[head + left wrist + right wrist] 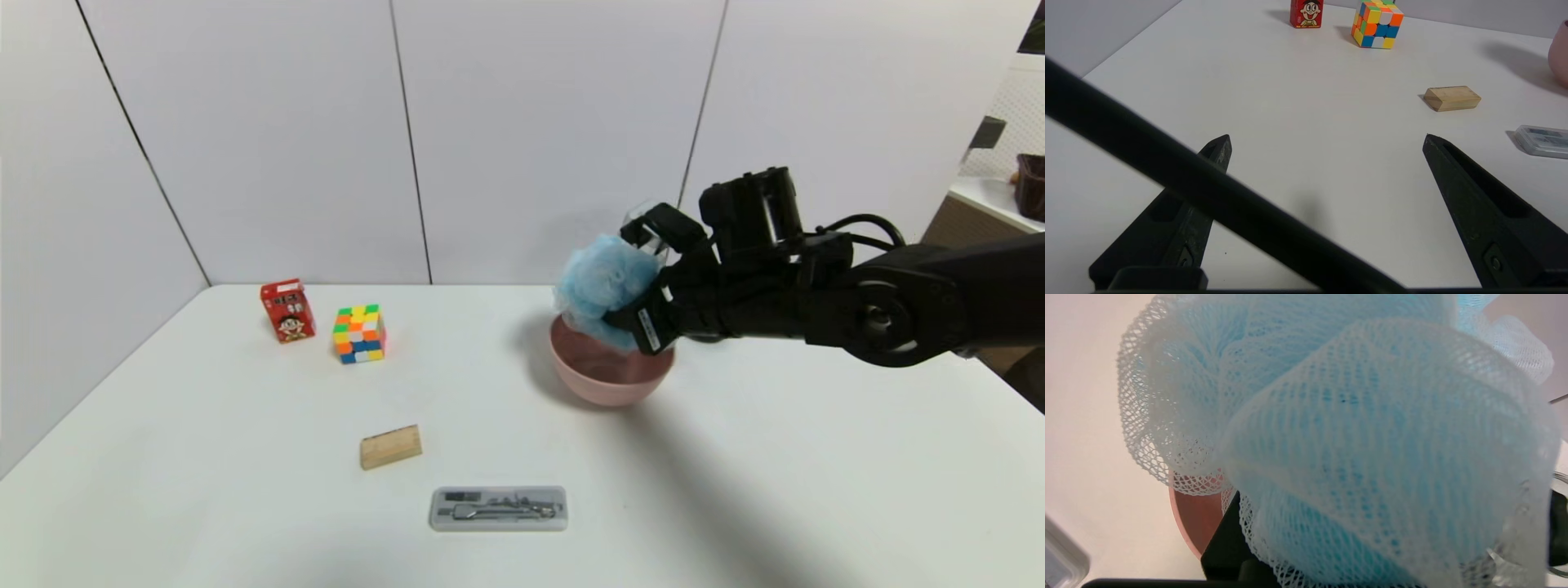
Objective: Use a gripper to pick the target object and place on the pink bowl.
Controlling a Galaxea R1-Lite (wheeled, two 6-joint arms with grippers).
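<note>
The right gripper [641,273] was clenched on the light-blue mesh bath pouf [608,278], which bulged out beyond its fingertips, above the pink bowl [611,390] and toward its rear rim.

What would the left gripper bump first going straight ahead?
The left gripper would probably bump the bare white table first, though depth is unclear. The right gripper holds the pouf above the pink bowl.

One patterned cube [359,334], one red carton [288,310], one wooden block [391,447], one bowl [611,380], one pouf [608,282].
</note>
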